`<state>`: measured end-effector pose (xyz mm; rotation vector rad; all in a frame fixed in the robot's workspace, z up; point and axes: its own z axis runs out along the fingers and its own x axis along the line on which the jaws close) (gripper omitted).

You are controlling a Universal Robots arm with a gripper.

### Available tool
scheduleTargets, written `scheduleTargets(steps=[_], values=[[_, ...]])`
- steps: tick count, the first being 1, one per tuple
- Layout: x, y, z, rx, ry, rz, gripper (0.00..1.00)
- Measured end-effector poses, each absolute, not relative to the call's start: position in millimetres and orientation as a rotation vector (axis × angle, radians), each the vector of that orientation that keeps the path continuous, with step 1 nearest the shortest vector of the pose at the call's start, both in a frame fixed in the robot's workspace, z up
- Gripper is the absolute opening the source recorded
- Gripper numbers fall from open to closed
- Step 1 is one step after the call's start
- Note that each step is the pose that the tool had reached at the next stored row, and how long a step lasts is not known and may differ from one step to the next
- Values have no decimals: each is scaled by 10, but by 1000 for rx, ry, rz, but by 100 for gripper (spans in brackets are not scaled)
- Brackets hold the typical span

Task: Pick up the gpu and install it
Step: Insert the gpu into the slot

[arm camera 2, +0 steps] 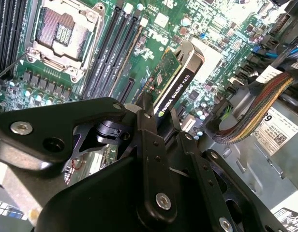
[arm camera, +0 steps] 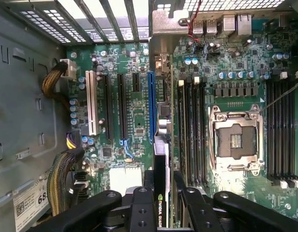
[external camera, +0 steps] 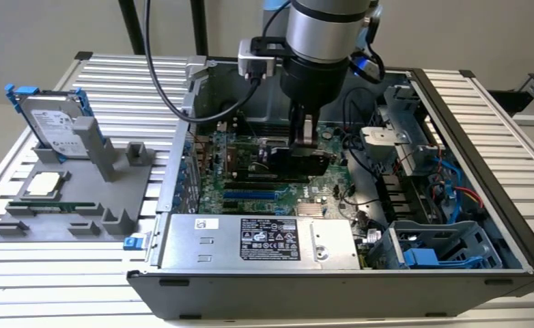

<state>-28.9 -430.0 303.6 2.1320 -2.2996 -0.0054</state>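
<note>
gpu (arm camera 2: 174, 89): glossy black face, green circuit board
pincer (arm camera 2: 161, 140): matt black metal, silver screws
counter (external camera: 94, 273): ribbed bare aluminium
computer case (external camera: 340, 290): dark painted metal
cable bundle (arm camera 2: 258, 108): coloured plastic sheathing

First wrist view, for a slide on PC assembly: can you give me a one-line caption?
End effector holding the gpu edge-on above the motherboard, beside the blue slot inside the open case.

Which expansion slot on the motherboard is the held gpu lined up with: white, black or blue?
The blue slot. In the first wrist view the gpu, clamped in the gripper, stands edge-on right alongside it; the white slot and black slots lie farther off.
</note>
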Motion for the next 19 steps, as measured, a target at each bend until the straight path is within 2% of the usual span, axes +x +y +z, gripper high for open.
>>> scheduleTargets(steps=[19], values=[[-290, -4300, 2974, 2132, -2300, -5, 0]])
